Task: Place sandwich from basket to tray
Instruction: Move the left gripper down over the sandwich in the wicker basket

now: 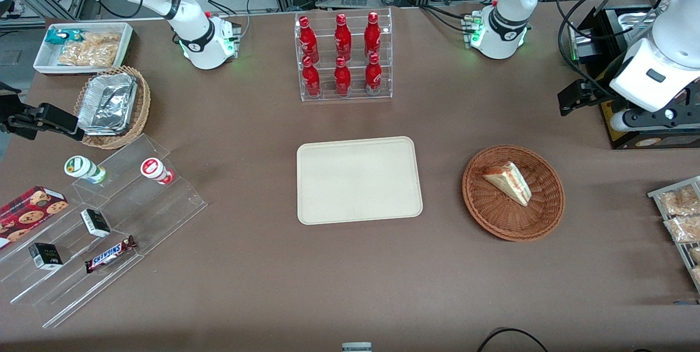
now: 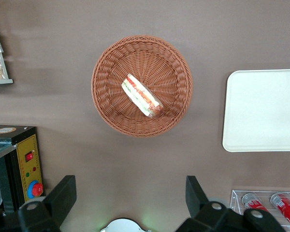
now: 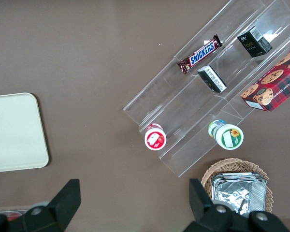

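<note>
Triangular sandwich (image 1: 509,182) in wicker basket (image 1: 486,215), gripper (image 2: 130,195) above

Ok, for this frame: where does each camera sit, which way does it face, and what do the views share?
Front view: high, facing the arms, looking down on the table; arm bases and the gripper show.
Left wrist view: looks straight down past its open fingers at the sandwich in the basket.
Right wrist view: looks down at a clear stepped shelf of snacks; its own fingers show.
All three views share the tray.
</note>
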{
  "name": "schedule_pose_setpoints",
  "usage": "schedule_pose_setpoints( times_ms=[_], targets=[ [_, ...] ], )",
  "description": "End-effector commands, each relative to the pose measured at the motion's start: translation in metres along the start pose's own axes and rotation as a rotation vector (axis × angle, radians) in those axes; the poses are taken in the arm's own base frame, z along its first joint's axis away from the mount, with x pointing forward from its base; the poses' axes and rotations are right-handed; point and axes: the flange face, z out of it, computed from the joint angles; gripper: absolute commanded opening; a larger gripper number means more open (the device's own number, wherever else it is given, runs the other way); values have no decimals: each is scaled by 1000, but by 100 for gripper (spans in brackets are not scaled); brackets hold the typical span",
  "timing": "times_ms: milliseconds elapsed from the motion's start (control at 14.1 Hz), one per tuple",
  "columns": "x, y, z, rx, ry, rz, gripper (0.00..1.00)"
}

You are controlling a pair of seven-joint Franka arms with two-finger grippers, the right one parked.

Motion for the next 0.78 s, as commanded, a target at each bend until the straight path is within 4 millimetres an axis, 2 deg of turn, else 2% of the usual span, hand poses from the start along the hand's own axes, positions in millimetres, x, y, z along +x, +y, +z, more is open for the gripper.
schedule_pose_setpoints(
  times_ms=[0, 283, 425, 708],
  targets=[
    [-7, 1, 6, 6, -19, 18, 100],
    [-6, 0, 18, 13, -38, 15, 100],
    [0, 0, 48, 20, -62, -30, 100],
    [8, -2, 145, 41, -146, -123, 100]
  ],
)
